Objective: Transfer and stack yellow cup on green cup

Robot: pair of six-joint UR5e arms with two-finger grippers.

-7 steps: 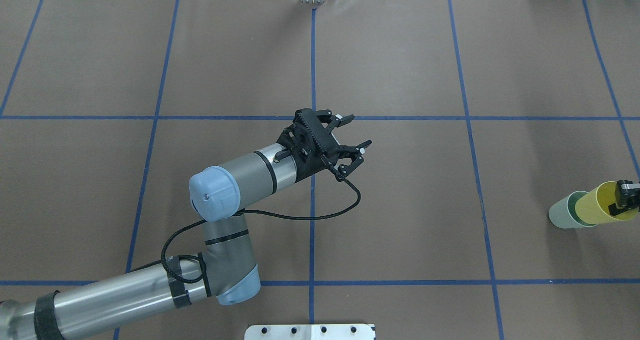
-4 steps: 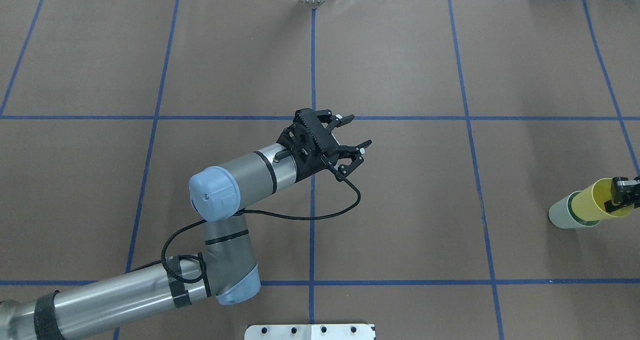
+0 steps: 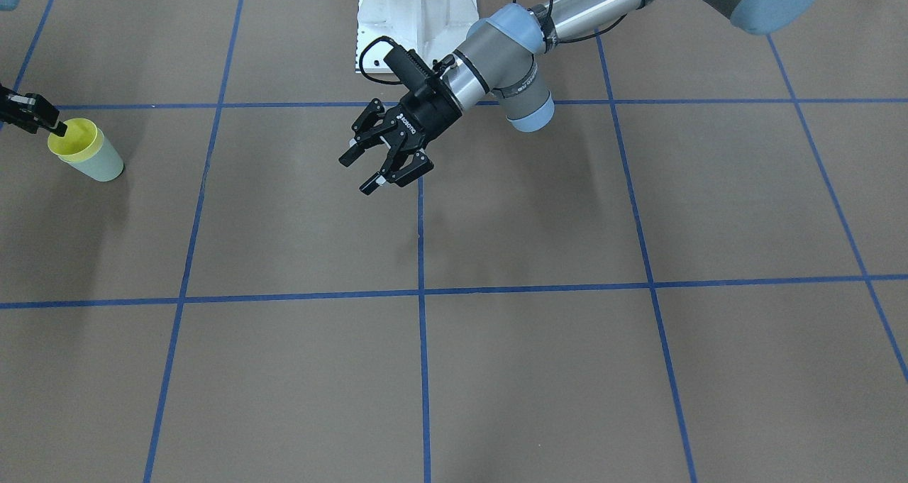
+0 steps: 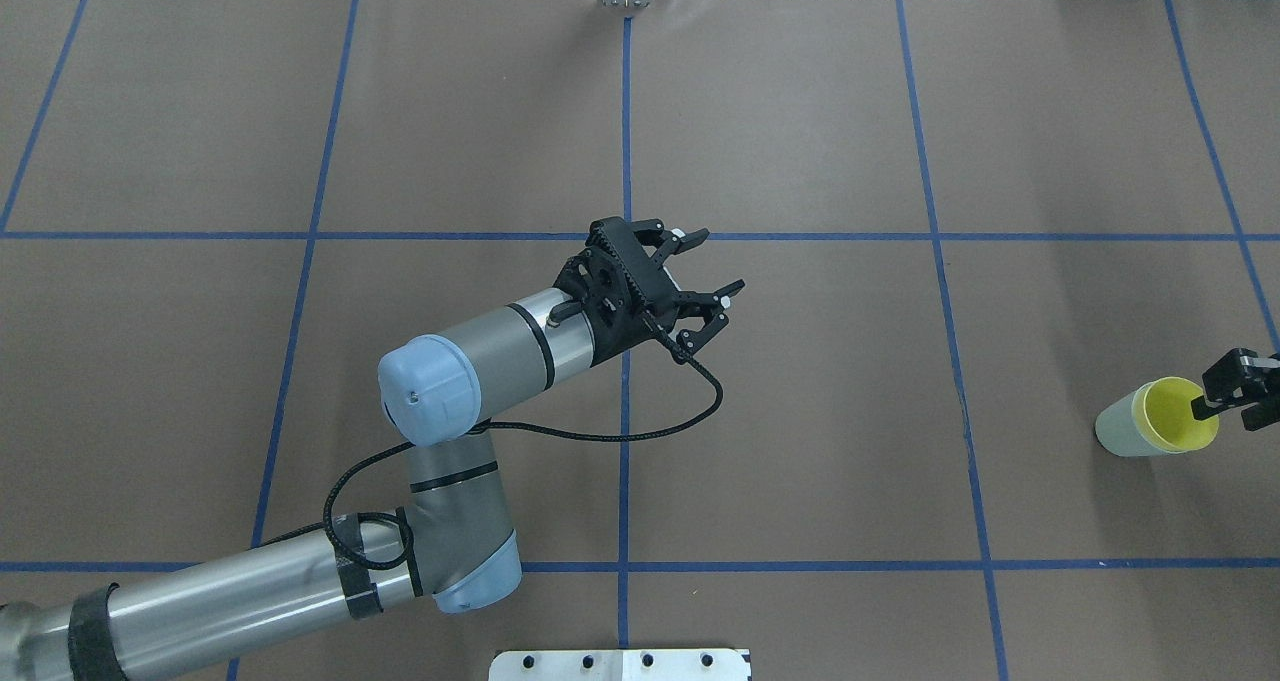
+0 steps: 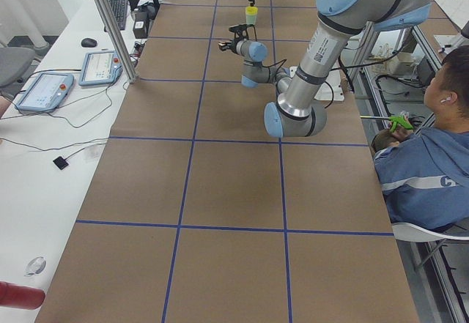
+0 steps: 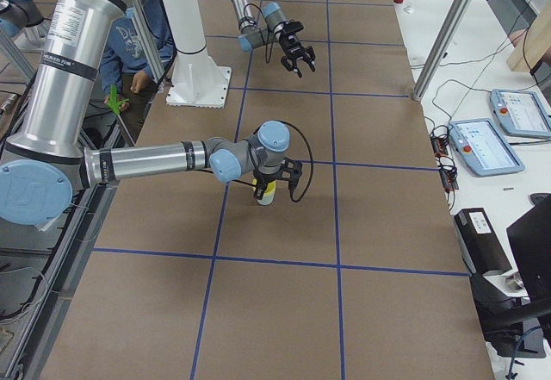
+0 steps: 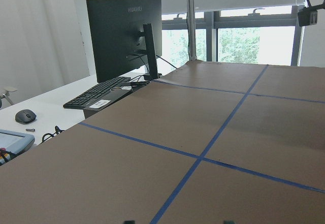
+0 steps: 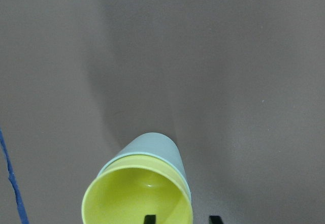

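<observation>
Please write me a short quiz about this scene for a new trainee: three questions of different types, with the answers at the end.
1. True or false: the small bright yellow plastic cup sits nested inside the small pale green plastic cup.
2. Which tool is at the yellow cup's rim? A) the left tool B) the right tool C) neither
3. Fill in: the left tool holds nothing and is ______ (open or shut).
Key: 1 true; 2 B; 3 open.
</observation>
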